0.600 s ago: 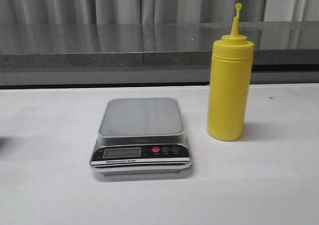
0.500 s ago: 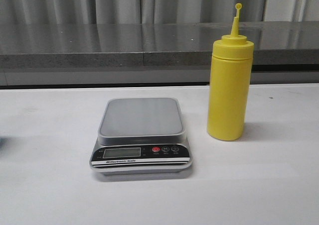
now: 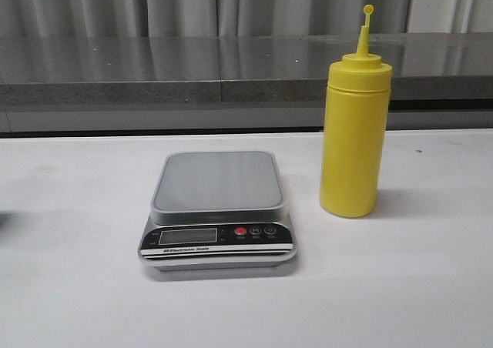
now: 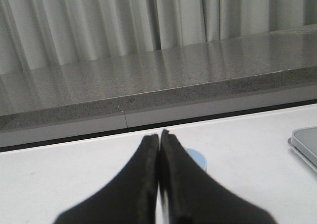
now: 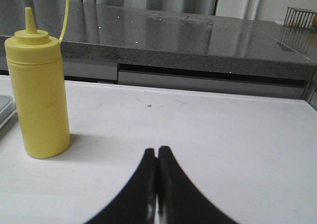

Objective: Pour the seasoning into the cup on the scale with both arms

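Nothing done yet; scale (image 3: 219, 180) bare, bottle (image 3: 353, 136) untouched, cup (image 4: 197, 158) off scale; both fingers clenched, empty.

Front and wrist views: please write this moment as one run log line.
scale: platform bare | bottle: upright, right of scale | cup: behind left gripper | left gripper: shut | right gripper: shut, holding nothing
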Controlling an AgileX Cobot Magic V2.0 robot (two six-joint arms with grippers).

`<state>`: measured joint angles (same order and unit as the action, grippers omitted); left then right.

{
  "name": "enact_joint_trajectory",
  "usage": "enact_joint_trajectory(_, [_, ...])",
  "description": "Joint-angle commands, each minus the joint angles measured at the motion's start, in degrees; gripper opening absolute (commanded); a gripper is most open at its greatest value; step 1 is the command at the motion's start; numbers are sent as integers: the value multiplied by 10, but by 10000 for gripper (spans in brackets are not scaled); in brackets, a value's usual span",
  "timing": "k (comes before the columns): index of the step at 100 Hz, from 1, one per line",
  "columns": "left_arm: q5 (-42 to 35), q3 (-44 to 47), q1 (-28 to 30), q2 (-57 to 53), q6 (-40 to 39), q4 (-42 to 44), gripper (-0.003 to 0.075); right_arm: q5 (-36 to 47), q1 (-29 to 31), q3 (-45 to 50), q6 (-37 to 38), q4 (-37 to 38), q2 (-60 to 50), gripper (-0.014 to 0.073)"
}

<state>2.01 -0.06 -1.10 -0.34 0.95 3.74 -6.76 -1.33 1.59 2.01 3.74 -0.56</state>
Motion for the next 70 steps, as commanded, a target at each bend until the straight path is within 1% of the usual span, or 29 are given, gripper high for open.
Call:
enact_joint_trajectory(1, [-29,-22,1,-15,-3,-16,-18,42,3,1,-1,6,-9,-67])
enact_joint_trajectory(14, [30,-80,1,15,-3,-33,-18,42,3,1,-1,6,-9,-67])
enact_joint_trajectory(24, [56,-134,1,62,-3,-42,-18,42,3,1,-1,6,-9,-67])
enact_joint_trajectory(44, [92,-256,1,192,-10,-43,-18,42,3,1,-1,6,-9,-67])
enact_joint_trajectory(58, [143,-335,1,282,-10,-44,-18,42,3,1,-1,6,-9,-67])
enact_joint_trajectory(70, [206,-392,1,360,-10,-49,-18,42,3,1,-1,6,-9,-67])
